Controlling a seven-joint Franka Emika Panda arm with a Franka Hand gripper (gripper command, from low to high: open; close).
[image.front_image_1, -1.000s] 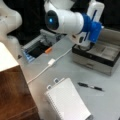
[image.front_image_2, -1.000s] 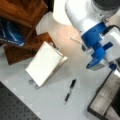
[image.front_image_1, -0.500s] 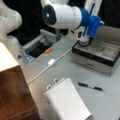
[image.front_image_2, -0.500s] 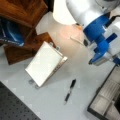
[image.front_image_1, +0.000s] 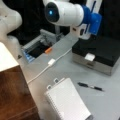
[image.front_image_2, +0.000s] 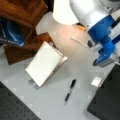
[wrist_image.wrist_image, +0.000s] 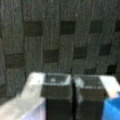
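The white arm (image.front_image_1: 65, 12) reaches in from a front view's top, a round joint cap with a blue light facing the camera, and a blue wrist section (image.front_image_1: 91, 18) beyond it toward the view's right. In a front view the same arm (image.front_image_2: 82, 12) fills the top right, its blue wrist (image.front_image_2: 105, 40) angled downward. In the wrist view the tool (wrist_image.wrist_image: 72, 85) sits at the bottom edge, its two dark fingers (wrist_image.wrist_image: 56, 92) pressed side by side with no gap between them, holding nothing.
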